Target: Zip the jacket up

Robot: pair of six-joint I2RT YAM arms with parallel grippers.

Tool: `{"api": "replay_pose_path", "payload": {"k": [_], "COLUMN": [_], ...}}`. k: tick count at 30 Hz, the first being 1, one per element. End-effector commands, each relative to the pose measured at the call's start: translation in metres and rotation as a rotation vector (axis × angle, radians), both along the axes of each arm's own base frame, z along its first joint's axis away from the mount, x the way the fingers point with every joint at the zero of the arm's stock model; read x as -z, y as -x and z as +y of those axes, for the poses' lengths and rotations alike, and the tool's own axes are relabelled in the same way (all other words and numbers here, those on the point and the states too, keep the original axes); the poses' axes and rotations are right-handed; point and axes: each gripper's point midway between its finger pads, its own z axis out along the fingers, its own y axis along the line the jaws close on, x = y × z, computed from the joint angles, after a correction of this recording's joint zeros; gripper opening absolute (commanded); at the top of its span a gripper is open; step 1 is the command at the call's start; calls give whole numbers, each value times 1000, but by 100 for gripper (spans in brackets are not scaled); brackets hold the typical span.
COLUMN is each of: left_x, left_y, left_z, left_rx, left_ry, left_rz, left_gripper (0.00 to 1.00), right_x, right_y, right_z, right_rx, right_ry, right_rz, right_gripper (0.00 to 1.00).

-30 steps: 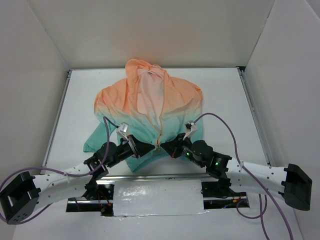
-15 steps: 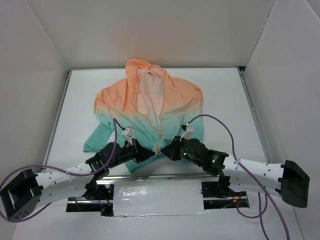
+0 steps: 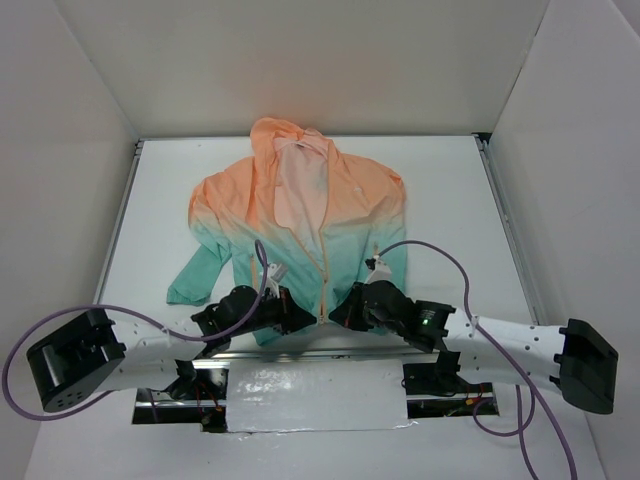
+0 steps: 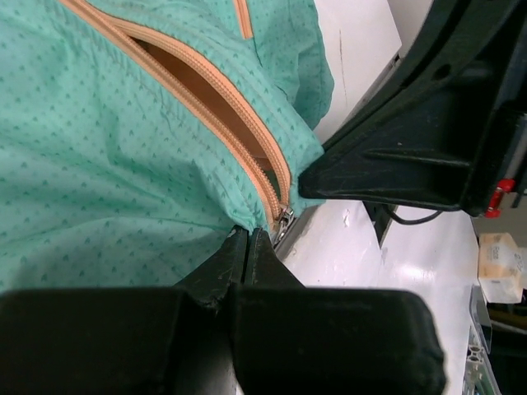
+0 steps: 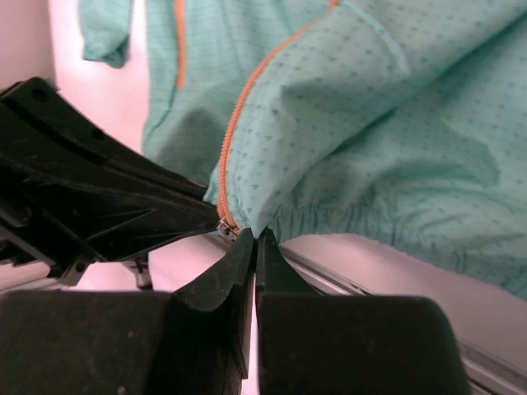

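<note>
1. The thin hooded jacket [image 3: 300,220], peach-orange at the shoulders fading to teal below, lies flat on its back on the white table [image 3: 450,200]. Its hood points away from the arms and its hem sits at the near edge.
2. Its orange front zipper [image 3: 323,265] is not closed. In the left wrist view the two toothed tapes part just above the small metal slider [image 4: 282,220], which sits right at the hem.
3. The black left gripper [image 4: 247,240] has its fingers pressed together on the hem just beside the slider. As far as I can see, it nips the thin teal fabric.
4. The black right gripper [image 5: 256,237] is clenched the same way on the hem of the other front panel, touching the zipper's foot.
5. I take this as the anchoring step, with both sides of the hem pinned and being pulled down toward the near edge.
6. Next, one gripper should let go and take the slider's tab while the other keeps the hem taut. The tab then runs straight toward the hood, slowly, since loose fabric may snag.
</note>
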Motion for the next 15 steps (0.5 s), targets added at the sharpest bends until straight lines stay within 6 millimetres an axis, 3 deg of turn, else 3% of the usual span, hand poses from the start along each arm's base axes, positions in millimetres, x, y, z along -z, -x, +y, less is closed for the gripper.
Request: {"api": "replay_pose_path", "payload": {"k": [1,5,9,15], "left_x": [27,34,52,61], "left_y": [22,19,20,30], "left_z": [7,7,7,3], "left_rx": [91,85,88,115], "left_ry": [-66,-114,-184,-133], "left_rz": [22,32,94,135], "left_gripper": [0,0,0,0], "right_x": [-10,4,19,29], "right_y": [-25,-23,-13,-6], "right_z": [-10,-9,-2,0], "right_rx": [145,97,-1,-49], "right_ry": [35,92,77,81], "right_rz": [-25,-41,-54,-46], "right_gripper": [0,0,10,15]}}
